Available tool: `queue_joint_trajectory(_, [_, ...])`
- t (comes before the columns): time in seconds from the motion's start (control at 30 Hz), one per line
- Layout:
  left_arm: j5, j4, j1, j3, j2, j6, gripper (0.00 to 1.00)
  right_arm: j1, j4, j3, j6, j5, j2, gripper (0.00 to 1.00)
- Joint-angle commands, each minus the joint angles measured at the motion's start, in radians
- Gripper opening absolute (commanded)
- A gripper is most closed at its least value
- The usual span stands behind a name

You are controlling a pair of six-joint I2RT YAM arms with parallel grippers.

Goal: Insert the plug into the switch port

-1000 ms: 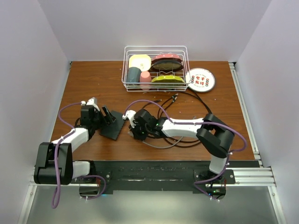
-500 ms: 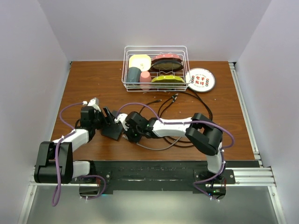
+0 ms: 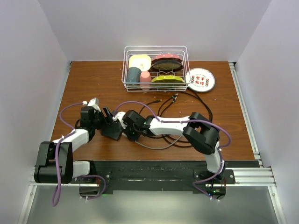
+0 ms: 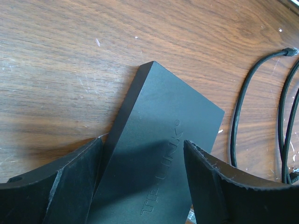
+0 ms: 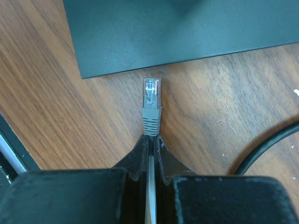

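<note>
The switch (image 3: 111,132) is a flat matte black box on the wooden table; its sockets do not show. In the left wrist view my left gripper (image 4: 142,144) straddles the switch (image 4: 163,140), with its fingers pressed on the two long edges. In the top view my left gripper (image 3: 108,116) sits at the switch's far-left side. My right gripper (image 5: 151,137) is shut on the grey cable just behind the plug (image 5: 152,100). The plug's clear tip points at the near edge of the switch (image 5: 177,32), a short gap away. In the top view my right gripper (image 3: 125,125) is against the switch's right side.
A wire basket (image 3: 184,70) with dishes stands at the back. A round white disc (image 3: 200,79) lies to its right. Black cables (image 3: 187,100) loop behind my right arm, and one also shows in the left wrist view (image 4: 238,121). The grey cable (image 3: 159,145) trails toward the front.
My right arm has reached leftward with the plug, from a gap away to right beside the switch. The left gripper has stayed at the switch.
</note>
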Motion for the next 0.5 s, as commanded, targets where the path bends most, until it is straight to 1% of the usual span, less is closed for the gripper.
queue_joint_trajectory(0.0, [0.031, 0.016, 0.002, -0.007, -0.001, 0.013, 0.75, 0.003, -0.029, 0.039, 0.007, 0.002, 0.009, 0.0])
queue_joint_trajectory(0.47, [0.044, 0.028, 0.002, -0.016, -0.002, 0.007, 0.74, 0.006, -0.055, 0.082, 0.01, -0.011, 0.044, 0.0])
